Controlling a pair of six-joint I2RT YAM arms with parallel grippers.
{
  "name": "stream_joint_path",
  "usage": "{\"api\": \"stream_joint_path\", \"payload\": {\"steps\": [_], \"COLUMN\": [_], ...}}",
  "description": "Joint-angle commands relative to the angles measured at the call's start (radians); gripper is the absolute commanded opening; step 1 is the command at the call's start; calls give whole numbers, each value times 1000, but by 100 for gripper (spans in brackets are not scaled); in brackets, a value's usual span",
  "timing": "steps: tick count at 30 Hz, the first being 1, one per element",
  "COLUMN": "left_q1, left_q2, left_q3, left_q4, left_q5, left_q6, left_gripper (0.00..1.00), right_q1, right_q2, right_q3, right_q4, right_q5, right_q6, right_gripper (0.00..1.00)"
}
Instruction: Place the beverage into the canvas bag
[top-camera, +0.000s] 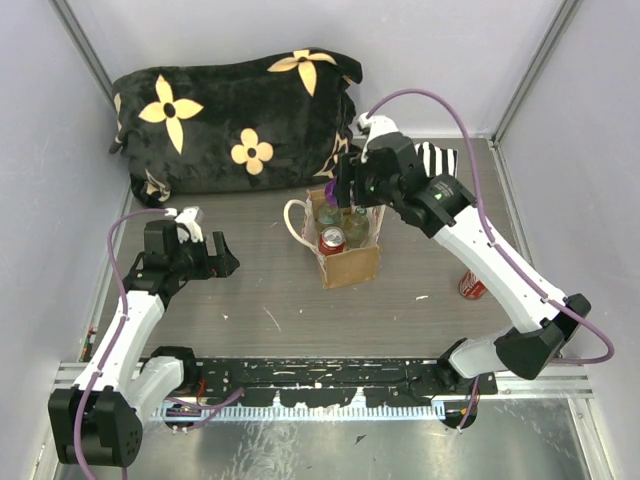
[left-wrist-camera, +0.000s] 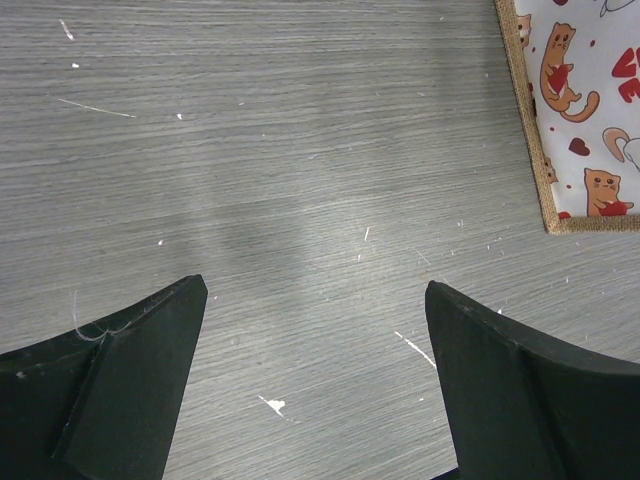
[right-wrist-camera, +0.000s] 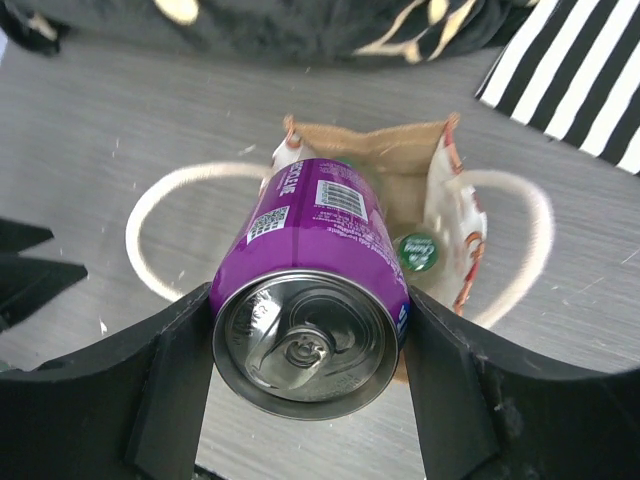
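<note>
The tan burlap canvas bag (top-camera: 350, 265) stands upright at the table's middle, cream handles to each side. A red can (top-camera: 332, 240) and green-capped bottles (top-camera: 355, 222) stand inside it. My right gripper (top-camera: 345, 190) is shut on a purple beverage can (right-wrist-camera: 310, 290) and holds it tilted just above the bag's open mouth (right-wrist-camera: 400, 165), next to a green bottle cap (right-wrist-camera: 417, 251). My left gripper (top-camera: 225, 262) is open and empty, low over the table (left-wrist-camera: 315, 300), left of the bag. The bag's cat-print side (left-wrist-camera: 585, 110) shows at the top right of the left wrist view.
A black flower-print cushion (top-camera: 235, 115) lies along the back. A black-and-white striped fabric (top-camera: 437, 160) lies behind the bag on the right, and it also shows in the right wrist view (right-wrist-camera: 570, 75). A second red can (top-camera: 472, 286) lies on the table to the right.
</note>
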Motion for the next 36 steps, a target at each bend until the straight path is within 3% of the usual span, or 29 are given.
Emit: {"api": "stream_joint_path", "payload": {"steps": [1,15,36], "left_q1": [5,5,5], "left_q2": [5,23,24], "left_q3": [0,6,0], "left_q4": [9,9,30], "left_q5": [7,8,28], "left_q6": [8,8,-1], "left_gripper": [98,98,98], "right_q1": [37,44,45], "right_q2": [-75,-106,8], "right_q3": [-43,-212,-202], "right_q4": [91,75,-14], "right_q5": [19,84,129], "right_q6": [11,17,62], "right_gripper": [1,1,1]}}
